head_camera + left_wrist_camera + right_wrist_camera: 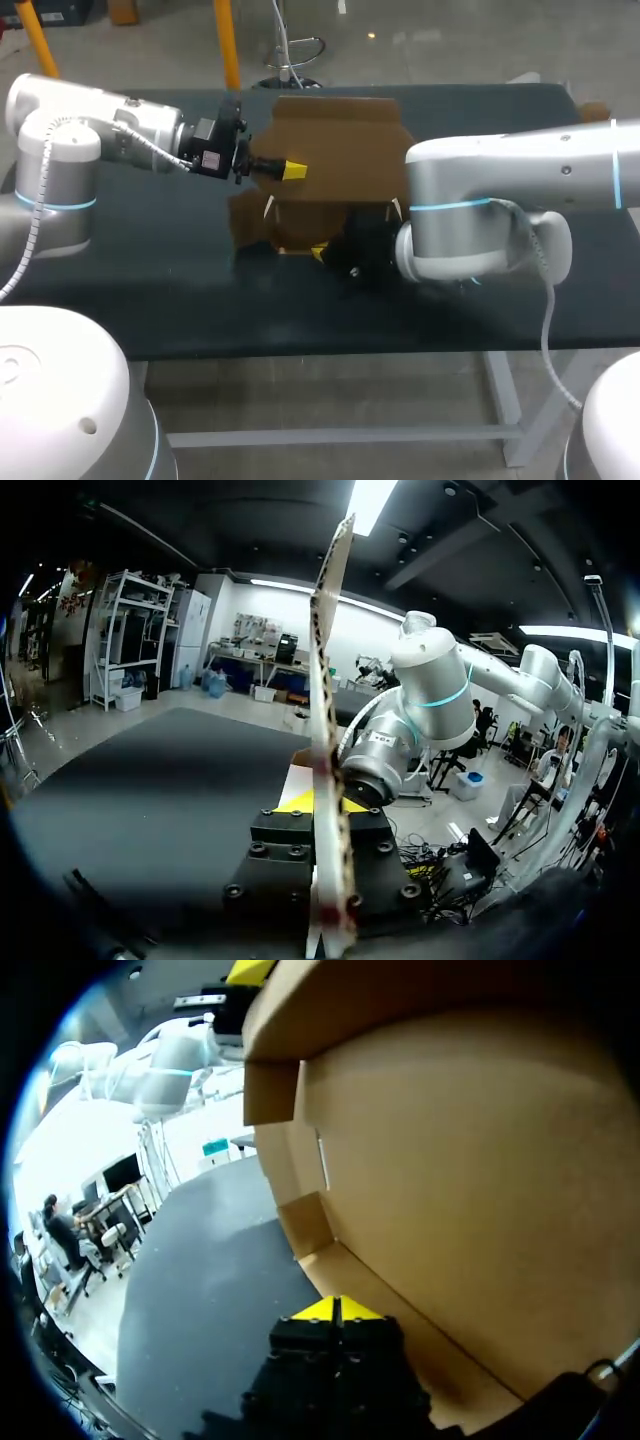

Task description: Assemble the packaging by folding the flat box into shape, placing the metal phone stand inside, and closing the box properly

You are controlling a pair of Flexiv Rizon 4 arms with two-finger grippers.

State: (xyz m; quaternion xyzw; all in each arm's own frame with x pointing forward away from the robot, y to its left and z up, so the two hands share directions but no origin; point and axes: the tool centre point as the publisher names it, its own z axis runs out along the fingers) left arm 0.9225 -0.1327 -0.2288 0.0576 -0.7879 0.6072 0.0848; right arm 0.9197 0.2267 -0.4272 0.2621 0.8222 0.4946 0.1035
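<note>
while left gripper (293,170) clamps one cardboard box (335,150) by its panel, right gripper (338,1309) pinched closed beside it

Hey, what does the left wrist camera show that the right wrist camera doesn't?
Only the left wrist view: the cardboard box seen edge-on, a thin panel clamped between the fingers of the left gripper, with the right arm beyond it. Only the right wrist view: the box's broad inner face and folded flaps, the right gripper with tips together close beside the box, and the left arm beyond. Both: the box and the dark table.
</note>
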